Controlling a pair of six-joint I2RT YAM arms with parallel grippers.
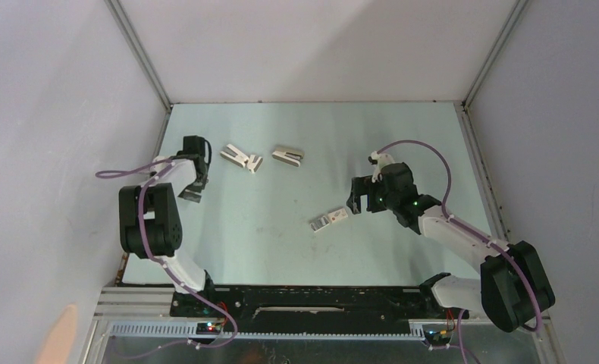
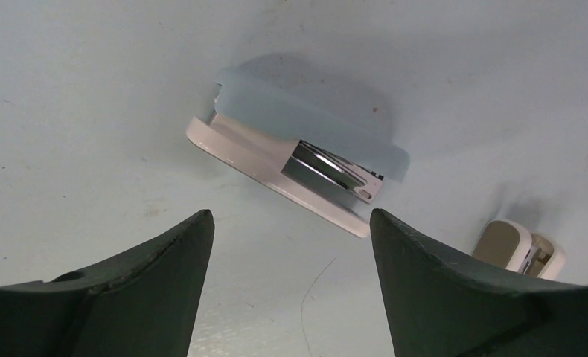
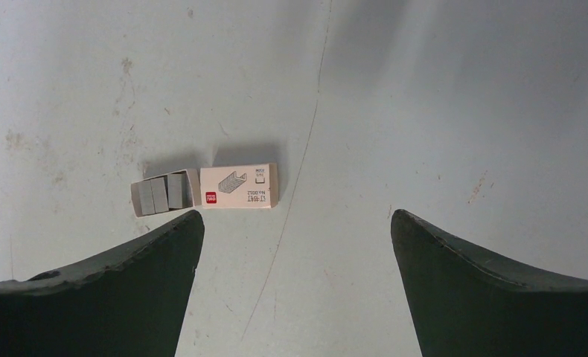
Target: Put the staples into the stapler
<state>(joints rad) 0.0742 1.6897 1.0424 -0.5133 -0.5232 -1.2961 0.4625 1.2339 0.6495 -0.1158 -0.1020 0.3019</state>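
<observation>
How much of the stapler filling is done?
Barely started. Done: the staples box has its grey tray slid out. In hand: nothing; the left tool hangs open near the stapler, the right tool open by the box. Left: getting staples into the stapler.

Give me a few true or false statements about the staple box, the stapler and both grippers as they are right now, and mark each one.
1. The small white rectangular staple box has its grey inner tray slid partly out. True.
2. The right gripper is clamped on that box. False: its jaws stand open, and the box lies untouched on the pale green table ahead of them.
3. The slim pale bluish-white stapler with silvery metal parts lies on the table ahead of the open left gripper. True.
4. The staple box rests against that stapler. False: they lie apart, the box by the right gripper and the stapler by the left.
</observation>
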